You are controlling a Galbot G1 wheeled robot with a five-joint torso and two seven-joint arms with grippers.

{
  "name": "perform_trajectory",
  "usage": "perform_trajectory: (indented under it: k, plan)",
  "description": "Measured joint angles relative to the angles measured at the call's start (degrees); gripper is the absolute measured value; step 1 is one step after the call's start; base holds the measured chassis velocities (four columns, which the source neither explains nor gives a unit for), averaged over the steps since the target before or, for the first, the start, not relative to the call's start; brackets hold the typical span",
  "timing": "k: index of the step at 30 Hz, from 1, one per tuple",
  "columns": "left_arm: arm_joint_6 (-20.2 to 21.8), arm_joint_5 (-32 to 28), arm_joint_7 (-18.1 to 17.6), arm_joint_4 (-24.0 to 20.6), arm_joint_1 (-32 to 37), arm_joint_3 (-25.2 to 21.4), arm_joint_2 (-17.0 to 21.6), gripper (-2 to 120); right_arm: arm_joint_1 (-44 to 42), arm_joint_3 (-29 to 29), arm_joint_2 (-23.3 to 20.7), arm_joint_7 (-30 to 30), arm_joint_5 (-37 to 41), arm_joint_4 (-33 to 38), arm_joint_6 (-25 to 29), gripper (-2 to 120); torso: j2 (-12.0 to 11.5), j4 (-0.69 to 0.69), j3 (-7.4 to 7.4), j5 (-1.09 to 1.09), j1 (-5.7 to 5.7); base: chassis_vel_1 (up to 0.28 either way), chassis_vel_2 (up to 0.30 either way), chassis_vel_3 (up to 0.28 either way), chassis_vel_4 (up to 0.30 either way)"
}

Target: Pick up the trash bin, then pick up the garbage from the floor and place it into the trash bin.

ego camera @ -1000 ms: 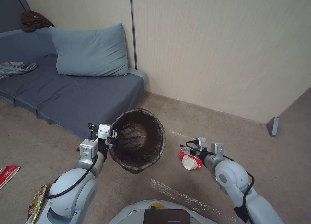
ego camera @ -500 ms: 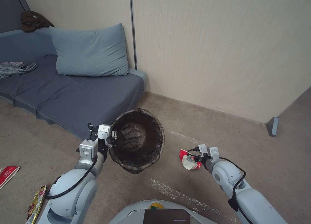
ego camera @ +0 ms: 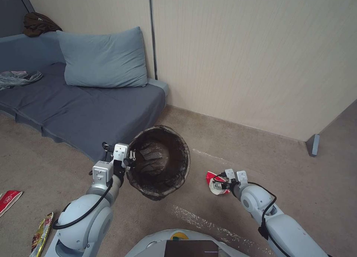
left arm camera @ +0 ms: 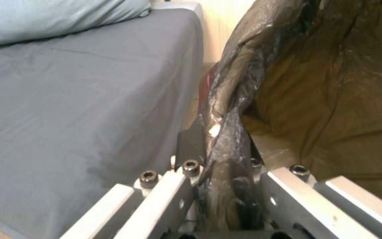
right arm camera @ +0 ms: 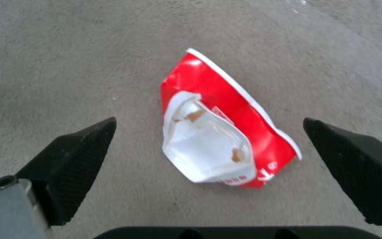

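Dark brown liner covers the trash bin (ego camera: 160, 162), tipped toward the camera and held off the carpet by the bent left arm's gripper (ego camera: 128, 161). In the left wrist view its fingers pinch the lined rim (left arm camera: 228, 132), hiding the fingertips. In the right wrist view, the right gripper (right arm camera: 209, 159) hangs spread over a red-and-white wrapper (right arm camera: 220, 127), lying between its fingers, untouched.

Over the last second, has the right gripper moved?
Yes. Judged against the wall post, which has stayed put, the right gripper has dropped toward the floor and drawn back toward the robot, nearing the red-and-white wrapper.
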Motion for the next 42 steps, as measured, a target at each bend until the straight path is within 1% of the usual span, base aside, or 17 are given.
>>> perform_trajectory:
  k: [2, 10, 11, 12, 13, 15, 18, 26, 32, 35, 36, 37, 38, 39, 42]
  plan:
    - [0.0, 0.1, 0.1, 0.0, 0.1, -0.1, 0.1, 0, 2.1, -1.6, -0.5, -0.8, 0.0, -2.3, 0.0, 100, 0.0, 0.0, 0.0, 0.0, 0.0, 0.0, 0.0, 0.0, 0.0]
    - [0.0, 0.4, 0.2, 0.0, 0.7, -0.5, 0.1, 0, 6.7, -4.0, -1.4, -2.8, 0.0, -7.5, 0.1, 100, 0.0, 0.01, 0.0, -0.01, 0.0, 0.0, 0.0, 0.0, 0.0]
    - [0.0, 0.5, 0.2, 0.0, 0.8, -0.6, 0.1, 0, 8.2, -4.5, -1.3, -3.5, -0.3, -10.3, 0.4, 100, 0.0, 0.01, 0.0, -0.01, 0.0, 0.0, 0.0, 0.0, 0.0]
    - [0.0, 0.5, 0.2, 0.0, 0.9, -0.6, 0.1, 0, 8.6, -4.7, -1.3, -4.1, -1.1, -11.6, 1.0, 100, 0.0, 0.01, 0.0, 0.0, 0.0, 0.0, 0.0, 0.0, 0.0]
    - [0.0, 0.5, 0.2, 0.0, 0.9, -0.6, 0.1, 0, 8.6, -4.7, -1.3, -4.1, -1.1, -11.6, 1.0, 100, 0.0, 0.01, 0.0, 0.0, 0.0, 0.0, 0.0, 0.0, 0.0]
    - [0.0, 0.6, 0.3, 0.0, 1.1, -0.7, 0.1, 0, 9.0, -4.8, -1.3, -6.4, -2.7, -14.1, 2.3, 100, 0.0, -0.01, 0.0, 0.0, 0.0, 0.0, 0.0, 0.0, 0.0]
    - [0.0, 0.6, 0.3, 0.0, 1.1, -0.7, 0.1, 0, 9.0, -4.8, -1.2, -7.5, -2.9, -15.4, 2.8, 100, 0.0, -0.02, 0.0, 0.0, 0.0, 0.0, 0.0, 0.0, 0.0]
    - [0.0, 0.6, 0.3, 0.0, 1.0, -0.7, 0.2, 0, 9.8, -5.4, -0.4, -7.8, -3.1, -16.8, 3.0, 100, 0.0, 0.0, 0.0, -0.01, 0.0, 0.0, 0.0, 0.0, 0.0]
    - [0.0, 0.7, 0.3, 0.0, 1.1, -0.8, 0.1, 0, 11.4, -6.8, 0.4, -8.3, -4.0, -19.2, 3.3, 100, 0.0, 0.0, 0.0, -0.01, 0.0, 0.0, 0.0, 0.0, 0.0]
    - [0.0, 0.7, 0.3, 0.0, 1.0, -0.9, 0.0, 0, 12.0, -7.3, 1.1, -9.6, -4.6, -20.4, 3.7, 90, 0.0, 0.0, 0.0, -0.01, 0.0, 0.0, 0.0, 0.0, 0.0]
    - [0.0, 0.7, 0.3, 0.0, 1.0, -0.9, 0.0, 0, 12.0, -7.3, 1.1, -9.6, -4.6, -20.4, 3.7, 90, 0.0, 0.0, 0.0, -0.01, 0.0, 0.0, 0.0, 0.0, 0.0]
    - [0.0, 0.7, 0.3, 0.0, 1.0, -1.1, -0.1, 0, 12.1, -7.3, 1.6, -9.9, -4.9, -21.2, 4.0, 83, 0.0, 0.0, 0.0, -0.01, 0.0, 0.0, 0.0, 0.0, 0.0]
    - [0.0, 0.7, 0.3, 0.0, 1.0, -1.1, -0.1, 0, 12.1, -7.2, 1.9, -10.2, -5.2, -21.7, 4.2, 79, 0.0, 0.0, 0.0, -0.01, 0.0, 0.0, 0.0, 0.0, 0.0]
    - [0.0, 0.7, 0.3, 0.0, 1.0, -1.1, -0.1, 0, 12.1, -7.2, 1.9, -10.2, -5.2, -21.7, 4.2, 79, 0.0, 0.0, 0.0, -0.01, 0.0, 0.0, 0.0, 0.0, 0.0]
    - [0.0, 0.7, 0.3, 0.0, 1.0, -1.5, -0.2, 0, 11.3, -6.9, 3.0, -11.6, -7.0, -23.3, 5.4, 64, 0.0, 0.0, 0.0, -0.02, 0.0, 0.0, 0.0, 0.0, 0.0]
